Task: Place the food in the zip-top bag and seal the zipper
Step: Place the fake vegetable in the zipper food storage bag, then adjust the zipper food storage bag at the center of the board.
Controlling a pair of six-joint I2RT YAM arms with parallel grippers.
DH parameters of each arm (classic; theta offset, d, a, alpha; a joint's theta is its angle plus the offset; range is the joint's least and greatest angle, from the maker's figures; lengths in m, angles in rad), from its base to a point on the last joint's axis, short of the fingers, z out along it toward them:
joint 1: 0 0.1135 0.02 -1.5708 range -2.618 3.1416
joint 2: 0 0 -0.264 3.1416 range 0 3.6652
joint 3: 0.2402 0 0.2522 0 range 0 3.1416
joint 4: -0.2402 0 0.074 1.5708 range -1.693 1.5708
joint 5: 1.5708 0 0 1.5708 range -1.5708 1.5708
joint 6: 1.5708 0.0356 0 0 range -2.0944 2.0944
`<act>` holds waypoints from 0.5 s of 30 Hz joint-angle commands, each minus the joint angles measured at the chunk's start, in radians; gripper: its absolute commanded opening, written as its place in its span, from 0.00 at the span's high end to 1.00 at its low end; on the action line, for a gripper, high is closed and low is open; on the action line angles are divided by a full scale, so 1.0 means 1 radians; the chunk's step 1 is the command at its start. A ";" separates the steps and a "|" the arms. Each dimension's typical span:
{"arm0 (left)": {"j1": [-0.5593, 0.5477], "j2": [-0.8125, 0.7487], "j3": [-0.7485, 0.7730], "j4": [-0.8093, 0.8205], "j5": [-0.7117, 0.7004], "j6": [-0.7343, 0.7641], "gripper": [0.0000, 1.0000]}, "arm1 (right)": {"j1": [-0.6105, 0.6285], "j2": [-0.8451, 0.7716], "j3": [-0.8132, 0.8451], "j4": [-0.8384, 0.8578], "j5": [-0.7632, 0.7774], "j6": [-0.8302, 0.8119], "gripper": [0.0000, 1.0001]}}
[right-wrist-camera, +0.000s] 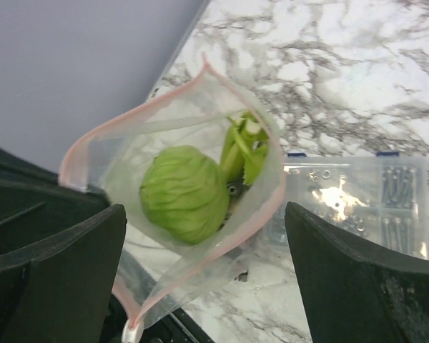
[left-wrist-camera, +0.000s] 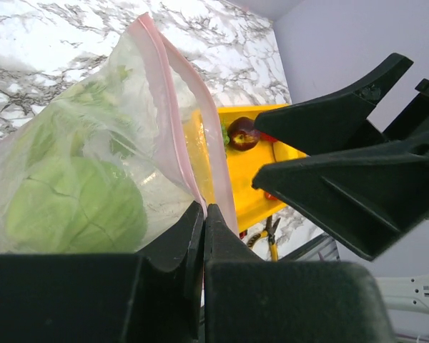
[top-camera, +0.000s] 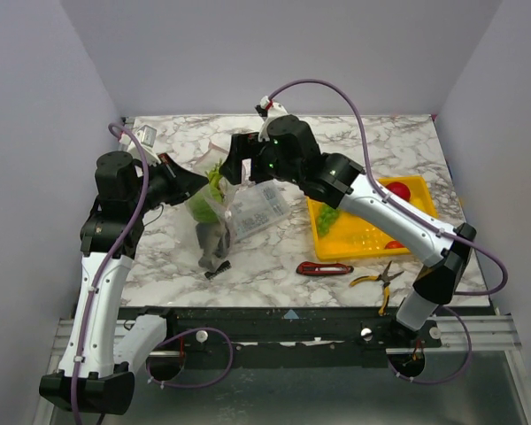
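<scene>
Near the middle of the white marble-patterned table (top-camera: 407, 142), a clear, floppy plastic zip-top bag (right-wrist-camera: 121, 164) is held up with its mouth gaping wide. Its thin pinkish-red zipper strip (right-wrist-camera: 132, 114) forms an open loop around the mouth and is not pressed together. Two pieces of toy food lie inside: a round green cabbage (right-wrist-camera: 182, 193), and beside it a pale green celery bunch (right-wrist-camera: 243, 146) with its stalk ends pointing up toward the opening.

The left gripper (left-wrist-camera: 204, 214) has its jaws clamped tight on the bag's mouth edge, with the pink strip running up out of the pinch. The right gripper (right-wrist-camera: 204, 214) is held to the right of the opening. Its two black fingers (right-wrist-camera: 64, 271) are spread wide and grasp nothing.

Just to the right of the bag, a rigid clear compartment box (top-camera: 261, 208) rests on the table, its cells holding small metal parts. Farther right sits a shallow yellow plastic tray (top-camera: 354, 243). It contains a round red tomato (top-camera: 398, 190) at the far end, a green grape cluster (top-camera: 327, 219) at the left side and another small red piece (top-camera: 394, 245) at the near edge. In front of the tray lie a red-handled knife (top-camera: 323, 268) and yellow-handled pliers (top-camera: 378, 279).
</scene>
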 commanded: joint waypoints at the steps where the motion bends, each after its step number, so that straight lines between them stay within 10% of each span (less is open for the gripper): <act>1: -0.002 -0.027 0.002 0.040 0.008 0.008 1.00 | -0.003 -0.038 -0.065 -0.022 0.203 0.006 0.12; 10: -0.001 -0.024 -0.003 0.050 0.013 0.002 1.00 | -0.003 0.014 -0.166 0.124 0.009 0.113 0.39; 15: -0.001 -0.032 0.059 -0.055 -0.106 0.064 1.00 | 0.015 0.089 -0.033 0.098 -0.049 0.085 0.93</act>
